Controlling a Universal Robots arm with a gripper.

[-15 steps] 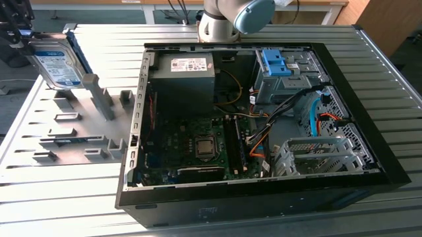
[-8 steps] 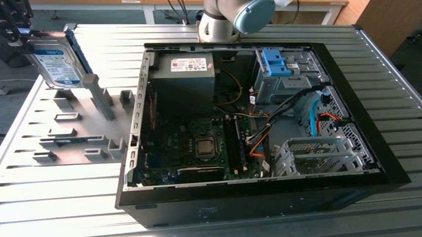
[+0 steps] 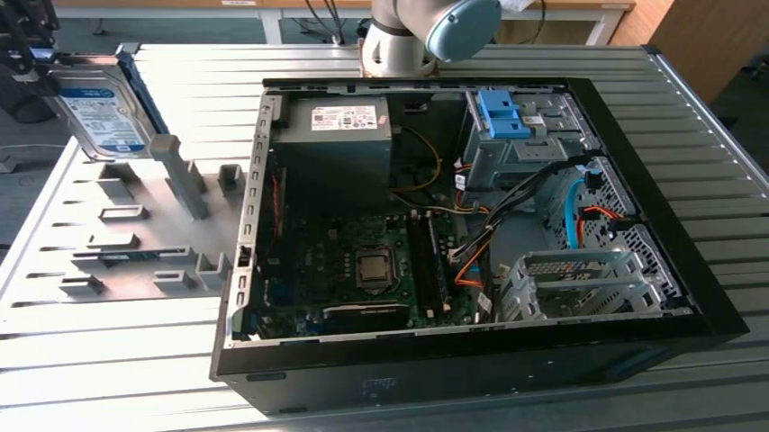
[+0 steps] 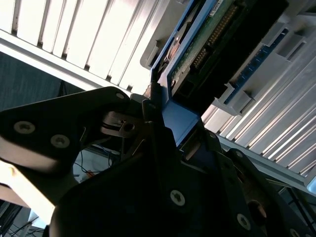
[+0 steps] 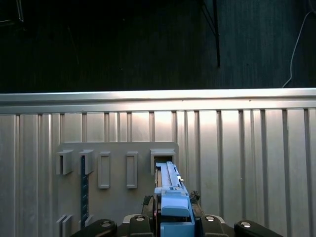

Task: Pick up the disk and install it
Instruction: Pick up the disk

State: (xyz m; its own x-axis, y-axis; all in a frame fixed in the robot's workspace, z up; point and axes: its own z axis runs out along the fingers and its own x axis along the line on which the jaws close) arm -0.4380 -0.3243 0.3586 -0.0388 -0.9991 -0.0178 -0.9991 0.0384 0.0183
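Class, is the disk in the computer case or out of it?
Out: the disk stands on edge by the rack, at the exterior view's left of the case, held in the gripper.

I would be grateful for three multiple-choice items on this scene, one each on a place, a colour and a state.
1. Where is the disk relative to the computer case?
A. Inside it
B. Outside it, over the grey holder plate, at the exterior view's left
C. Underneath it

2. What colour is the bracket around the disk's edges?
A. Red
B. Yellow
C. Blue

3. In what state is the computer case?
A. Side open, insides showing
B. Closed on every side
C. Standing on end

Answers:
1 B: in the exterior view the disk stands above the plate, apart from the case.
2 C: both wrist views show a blue plastic edge.
3 A: the circuit board and cables lie in plain sight.
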